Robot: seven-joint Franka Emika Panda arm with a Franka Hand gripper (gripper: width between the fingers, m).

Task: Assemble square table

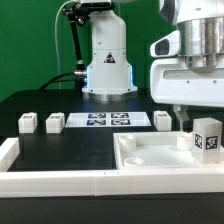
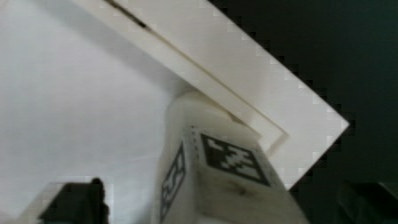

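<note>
The white square tabletop slab (image 1: 158, 156) lies at the front on the exterior view's right, raised rim up. One white tagged leg (image 1: 207, 138) stands upright on it near its right corner. My gripper (image 1: 198, 118) hangs right above this leg. In the wrist view the leg (image 2: 222, 165) sits between my two dark fingertips (image 2: 75, 202), with a gap showing on each side, so the jaws stand open around it. The slab's flat face (image 2: 89, 100) and rim fill the left and middle of that view. Three more legs (image 1: 27, 122) (image 1: 54, 123) (image 1: 162, 120) stand on the black table.
The marker board (image 1: 107, 121) lies flat at mid-table between the loose legs. Long white border bars run along the front (image 1: 60, 181) and the exterior view's left (image 1: 8, 150). The robot base (image 1: 106, 62) stands at the back.
</note>
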